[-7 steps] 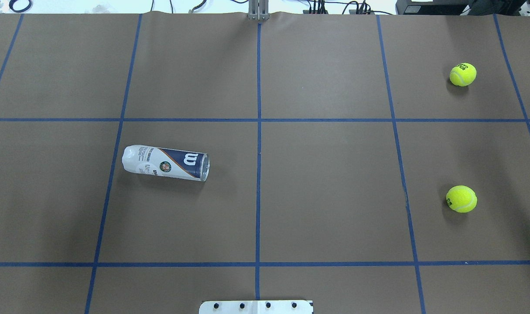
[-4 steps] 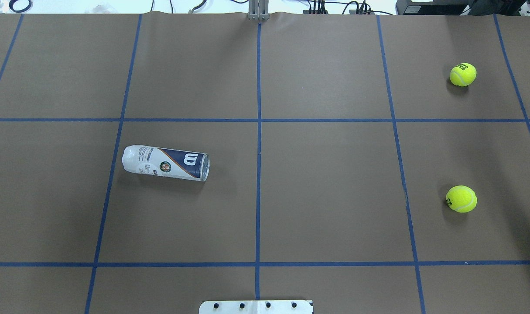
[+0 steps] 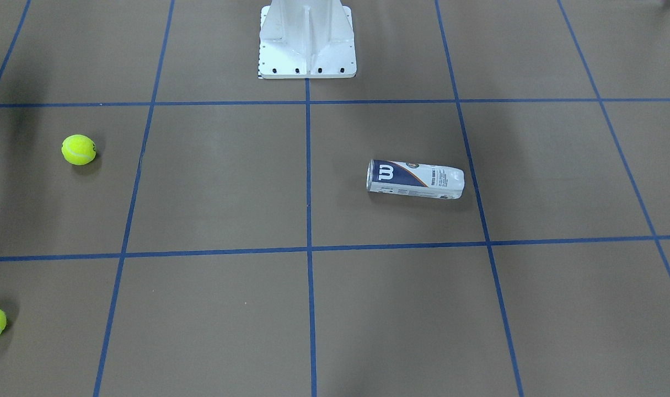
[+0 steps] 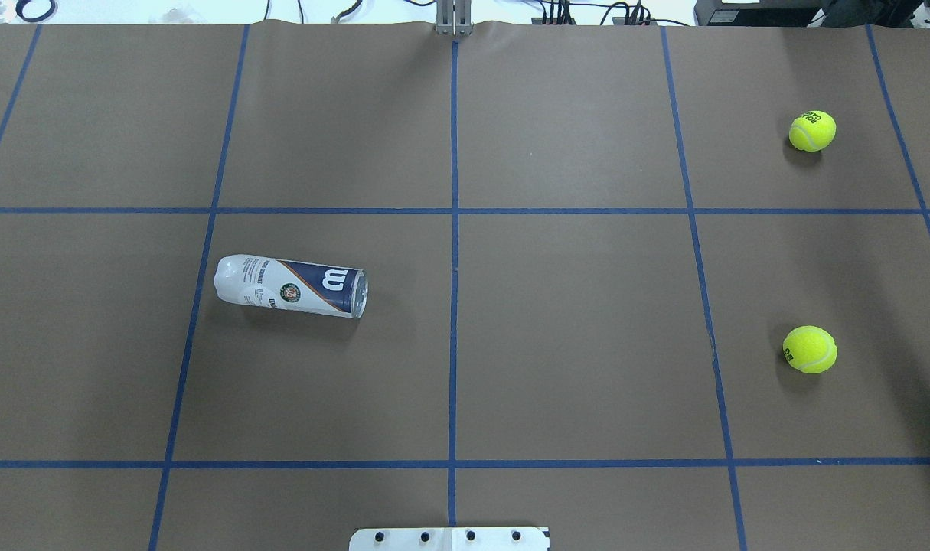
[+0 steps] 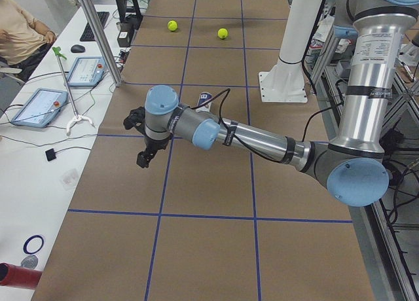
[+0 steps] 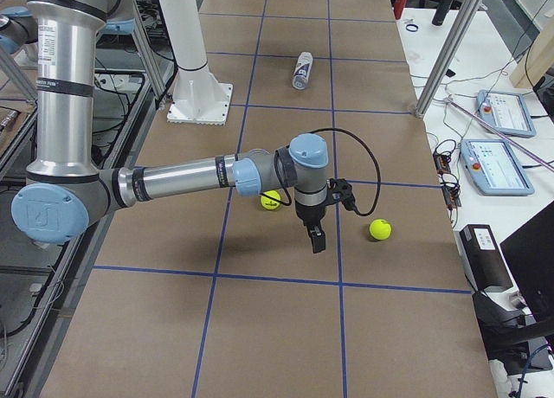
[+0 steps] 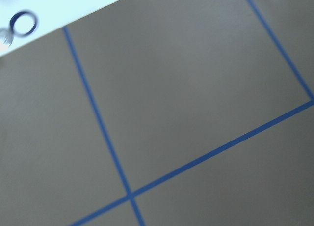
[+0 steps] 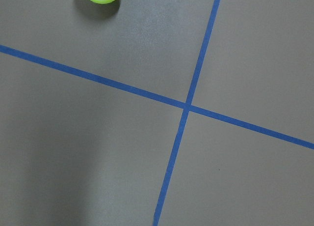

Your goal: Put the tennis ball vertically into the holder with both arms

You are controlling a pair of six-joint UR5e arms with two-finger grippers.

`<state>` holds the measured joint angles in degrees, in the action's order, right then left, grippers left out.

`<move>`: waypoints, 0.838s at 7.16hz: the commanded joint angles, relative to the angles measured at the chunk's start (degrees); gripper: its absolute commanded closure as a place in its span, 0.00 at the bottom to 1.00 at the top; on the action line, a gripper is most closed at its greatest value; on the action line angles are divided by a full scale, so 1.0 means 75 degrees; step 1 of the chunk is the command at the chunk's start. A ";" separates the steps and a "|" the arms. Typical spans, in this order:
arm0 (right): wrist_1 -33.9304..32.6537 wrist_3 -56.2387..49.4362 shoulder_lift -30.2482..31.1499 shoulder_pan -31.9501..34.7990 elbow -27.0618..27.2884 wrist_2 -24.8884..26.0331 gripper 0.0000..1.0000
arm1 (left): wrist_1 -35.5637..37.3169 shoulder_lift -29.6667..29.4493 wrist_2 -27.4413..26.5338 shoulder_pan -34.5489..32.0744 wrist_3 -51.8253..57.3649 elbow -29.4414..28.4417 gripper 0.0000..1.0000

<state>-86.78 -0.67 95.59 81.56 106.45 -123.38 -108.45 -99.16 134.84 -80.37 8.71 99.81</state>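
The holder [image 4: 288, 287] lies on its side on the table's left half, open metal rim towards the centre line; it also shows in the front view [image 3: 414, 179] and far off in the right view [image 6: 301, 69]. Two tennis balls lie on the right half, one far [image 4: 812, 131] and one near [image 4: 810, 349]. My left gripper [image 5: 143, 160] hangs over the table's left end, well clear of the holder. My right gripper [image 6: 317, 242] hangs over the right end, close to both balls [image 6: 379, 229]. Both show only in the side views, and they are open.
The white pedestal base [image 3: 307, 38] stands at the robot's edge on the centre line. Blue tape lines grid the brown table cover [image 4: 587, 321]. A side table with tablets [image 6: 498, 164] and metal posts [image 5: 98, 36] runs along the table's far side. A person [image 5: 19, 33] sits beyond the far side.
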 commanded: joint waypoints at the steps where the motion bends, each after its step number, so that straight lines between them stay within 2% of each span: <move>1: 0.0005 0.0020 -0.0007 0.0000 0.0022 0.0009 0.00 | -0.0435 -0.0965 -0.0478 0.0928 0.0010 0.0005 0.01; 3: -0.0007 0.0020 -0.0007 0.0000 0.0022 -0.0003 0.00 | -0.0377 -0.1786 -0.1427 0.2715 0.0033 -0.0007 0.01; 4: -0.0007 0.0020 0.0004 0.0000 0.0034 -0.0003 0.00 | -0.0365 -0.2022 -0.1826 0.3339 0.0045 -0.0054 0.00; 6: -0.0007 0.0020 0.0016 0.0000 0.0045 -0.0003 0.00 | 0.0485 -0.2584 -0.2017 0.3965 0.0289 0.0016 0.00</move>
<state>-86.83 -0.53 95.67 81.56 106.72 -123.40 -108.68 -116.00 120.78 -53.47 9.49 99.55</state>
